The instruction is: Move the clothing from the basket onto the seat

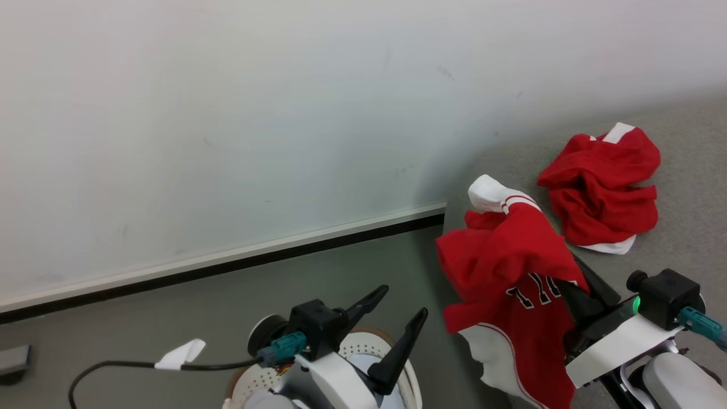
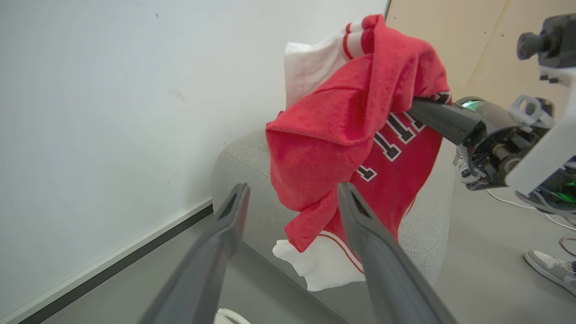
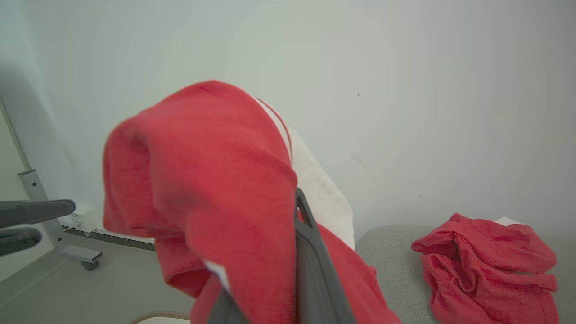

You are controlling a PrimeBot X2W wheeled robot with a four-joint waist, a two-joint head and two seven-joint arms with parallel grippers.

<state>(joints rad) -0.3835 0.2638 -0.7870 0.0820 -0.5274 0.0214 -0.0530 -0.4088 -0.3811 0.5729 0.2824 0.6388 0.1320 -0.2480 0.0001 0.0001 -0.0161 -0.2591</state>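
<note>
One black cable (image 1: pixel 125 364) with a white tag crosses the floor at far left. One basket (image 1: pixel 253 383) sits at the bottom edge, under the left gripper (image 1: pixel 403 301), whose two fingers stand spread wide with nothing between them. Two red garments are in sight. The first, a jersey (image 1: pixel 505 267) with dark lettering and white panels, hangs in the air at the left end of the one sofa (image 1: pixel 693 187). It is draped on the right gripper (image 1: pixel 582 289), whose fingers are pinched together on its cloth. The second, a crumpled bundle (image 1: pixel 602 193), lies on the sofa further right, apart from the jersey, near the wall.
</note>
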